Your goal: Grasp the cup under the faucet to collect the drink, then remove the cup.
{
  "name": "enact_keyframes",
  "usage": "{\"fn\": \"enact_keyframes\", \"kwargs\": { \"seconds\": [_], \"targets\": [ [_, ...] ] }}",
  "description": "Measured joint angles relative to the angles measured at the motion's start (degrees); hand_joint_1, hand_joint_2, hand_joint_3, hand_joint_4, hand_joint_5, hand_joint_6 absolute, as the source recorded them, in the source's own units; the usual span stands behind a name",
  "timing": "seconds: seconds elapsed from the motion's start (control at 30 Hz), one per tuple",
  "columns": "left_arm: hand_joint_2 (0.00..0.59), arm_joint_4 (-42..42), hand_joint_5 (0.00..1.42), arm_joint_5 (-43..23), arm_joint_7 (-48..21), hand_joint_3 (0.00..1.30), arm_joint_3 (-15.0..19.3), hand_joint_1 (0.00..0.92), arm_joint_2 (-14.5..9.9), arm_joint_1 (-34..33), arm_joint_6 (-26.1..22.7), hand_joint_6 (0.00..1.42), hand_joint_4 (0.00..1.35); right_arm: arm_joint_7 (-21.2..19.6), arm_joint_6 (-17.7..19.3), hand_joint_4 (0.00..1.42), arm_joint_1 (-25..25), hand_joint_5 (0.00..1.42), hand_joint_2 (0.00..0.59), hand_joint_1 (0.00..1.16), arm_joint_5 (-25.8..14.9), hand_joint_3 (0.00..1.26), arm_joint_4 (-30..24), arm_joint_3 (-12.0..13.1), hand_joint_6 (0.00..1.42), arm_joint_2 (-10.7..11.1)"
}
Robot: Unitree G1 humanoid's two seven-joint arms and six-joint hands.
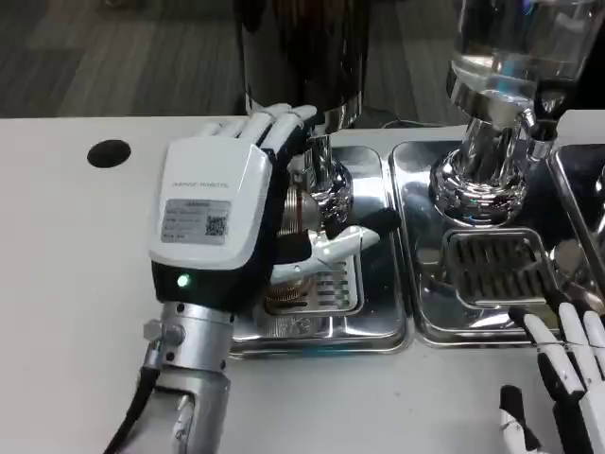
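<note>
Our left hand (pixel 227 203) is at the faucet, above the cup (pixel 295 213).
The cup stands over the drip tray (pixel 378 326); our right hand (pixel 567 374) rests on the worktop (pixel 66 284), fingers apart, holding nothing.

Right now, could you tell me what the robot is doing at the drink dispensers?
The left hand is at the dark dispenser's faucet, above a clear cup of brownish drink, which stands on the drip tray under it. Whether drink is pouring cannot be told. The right hand waits open at the table's near edge, in front of the second, clear dispenser and its tray.
</note>
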State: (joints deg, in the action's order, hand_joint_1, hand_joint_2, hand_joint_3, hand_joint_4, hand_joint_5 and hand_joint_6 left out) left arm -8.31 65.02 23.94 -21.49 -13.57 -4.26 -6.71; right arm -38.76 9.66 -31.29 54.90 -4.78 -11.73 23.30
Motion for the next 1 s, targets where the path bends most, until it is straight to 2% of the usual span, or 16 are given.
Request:
{"fn": "enact_keyframes", "kwargs": {
  "seconds": [0.2, 1.0],
  "targets": [
    [0.069, 0.58, 0.48, 0.74, 0.64, 0.38, -0.26, 0.0, 0.71, -0.01, -0.38, 0.47, 0.33, 0.01, 0.0, 0.0, -0.22, 0.0, 0.496, 0.25, -0.02, 0.14, -0.24, 0.24, 0.0, 0.13],
    [0.069, 1.68, 0.48, 0.75, 2.05, 0.38, -0.49, 0.0, 0.62, 0.02, -0.08, 0.46, 0.32, 0.0, -0.38, 0.0, -0.18, 0.0, 0.504, 0.25, 0.16, 0.14, 0.62, -0.33, 0.0, -0.09]
  ]
}}
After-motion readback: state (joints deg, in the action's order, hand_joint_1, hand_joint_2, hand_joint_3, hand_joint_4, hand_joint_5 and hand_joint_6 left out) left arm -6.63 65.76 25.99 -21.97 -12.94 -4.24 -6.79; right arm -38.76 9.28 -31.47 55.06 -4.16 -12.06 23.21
